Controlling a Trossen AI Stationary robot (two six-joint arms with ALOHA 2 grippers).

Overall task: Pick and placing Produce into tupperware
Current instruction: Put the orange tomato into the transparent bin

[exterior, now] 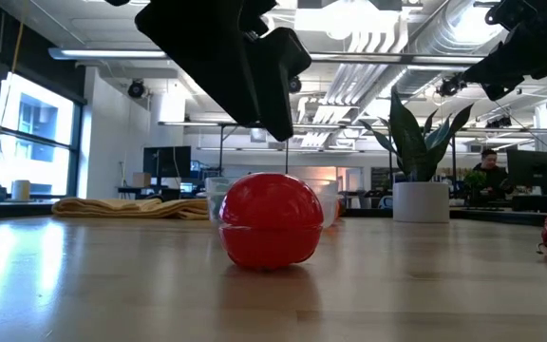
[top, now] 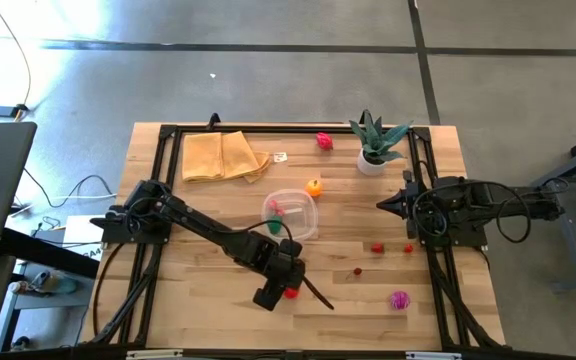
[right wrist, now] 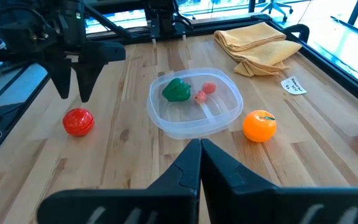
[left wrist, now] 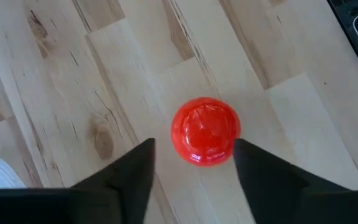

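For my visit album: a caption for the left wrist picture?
Left claw open above a red toy tomato on the wooden table.

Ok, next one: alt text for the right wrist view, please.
A clear tupperware on a wooden table holds green and red produce. An orange sits beside it, and the left gripper hangs above a red ball.
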